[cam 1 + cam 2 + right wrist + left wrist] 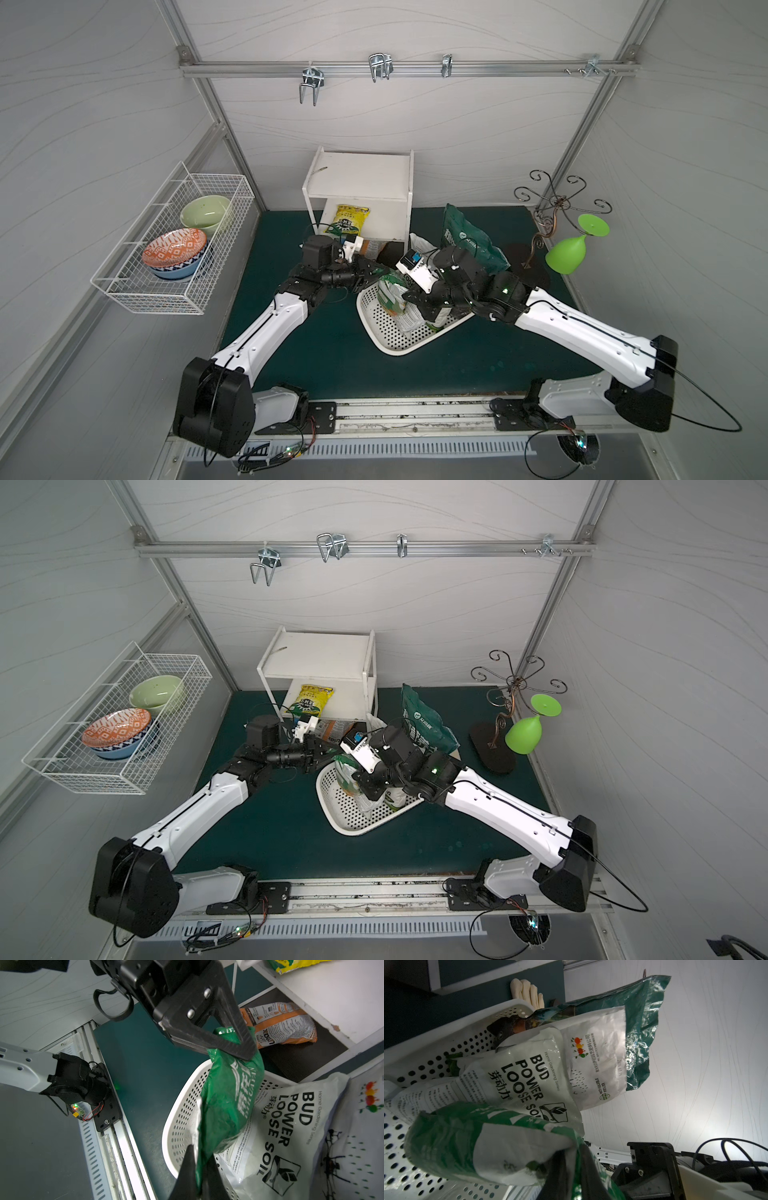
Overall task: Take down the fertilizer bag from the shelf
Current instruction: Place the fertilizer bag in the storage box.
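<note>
Far left, the wire basket (pixel 174 299) on the wall holds an orange patterned bowl (pixel 174 249) and a pale green one (pixel 205 212), well clear of the action. At centre back, the shelf (pixel 357 174) has a yellow bag (pixel 347 218) on its middle board and an orange bag (pixel 284 1022) on the dark bottom panel.

In front, the left gripper (pixel 245 1051) is clamped on the crumpled top of the green-and-white bag (pixel 228 1095), which I take for the fertilizer bag. It's off the shelf and hanging over the perforated basket (pixel 182 1109). The right gripper (pixel 198 1165) pinches the opposite end, jaws nearly together on the plastic. That two-ended hold looks meant to keep a floppy bag steady as it goes in beside the white soil bag (pixel 291 1126).

Further right, a dark green bag (pixel 469 237) stands propped up, then a scrolled stand (pixel 552 216) with a green glass (pixel 569 253).

In both top views the wrists cover the grip. Whether the bag touches the basket floor, I can't tell, and its creased print is unreadable.
</note>
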You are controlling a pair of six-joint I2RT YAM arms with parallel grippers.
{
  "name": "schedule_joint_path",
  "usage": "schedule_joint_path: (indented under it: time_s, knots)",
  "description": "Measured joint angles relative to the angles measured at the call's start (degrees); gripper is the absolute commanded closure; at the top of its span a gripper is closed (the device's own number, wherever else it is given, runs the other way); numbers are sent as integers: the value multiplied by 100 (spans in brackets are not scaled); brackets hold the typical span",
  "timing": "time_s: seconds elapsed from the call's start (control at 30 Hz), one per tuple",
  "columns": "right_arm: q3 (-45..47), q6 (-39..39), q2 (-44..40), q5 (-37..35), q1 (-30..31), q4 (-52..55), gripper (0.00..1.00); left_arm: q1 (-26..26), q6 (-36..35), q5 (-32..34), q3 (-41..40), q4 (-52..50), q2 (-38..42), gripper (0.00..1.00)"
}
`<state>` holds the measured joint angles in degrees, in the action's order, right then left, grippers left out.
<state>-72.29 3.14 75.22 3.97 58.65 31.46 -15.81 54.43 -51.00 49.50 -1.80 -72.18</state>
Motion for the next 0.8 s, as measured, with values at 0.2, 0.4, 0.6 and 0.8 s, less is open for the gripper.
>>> schedule_joint_path:
  time_s: [0.2, 0.4, 0.6, 0.8]
  knots:
    - [258, 160, 278, 0, -2, -260, 100, 2, -136, 514, -203, -326, 2, 100]
    - [380, 225, 675, 83, -142, -603, 100, 15, -439, 1123, -240, -623, -24, 95]
    - [380, 317, 833, 278, -328, -802, 100, 17, -595, 1401, -238, -385, -262, 51]
    - [382, 363, 957, 387, -341, -935, 35, 74, -828, 1670, -33, -354, -361, 30]
